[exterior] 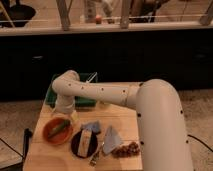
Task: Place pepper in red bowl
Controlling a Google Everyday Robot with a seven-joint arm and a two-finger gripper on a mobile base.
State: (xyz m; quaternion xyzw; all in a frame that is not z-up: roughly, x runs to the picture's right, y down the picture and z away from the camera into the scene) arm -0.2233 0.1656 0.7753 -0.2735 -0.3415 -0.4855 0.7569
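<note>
In the camera view, the white arm (100, 92) reaches across the wooden table (127, 120) from the 3 o'clock side. The gripper (65, 113) hangs just above the red bowl (49, 135), at the bowl's 12 o'clock rim; whether it grips anything or has let go cannot be told. The green pepper (60, 126) lies inside the red bowl. At the bowl's 3 o'clock sits a black plate (75, 145) carrying a yellowish block (86, 140). A green tray (82, 102) lies at the table's 12 o'clock edge, behind the arm.
</note>
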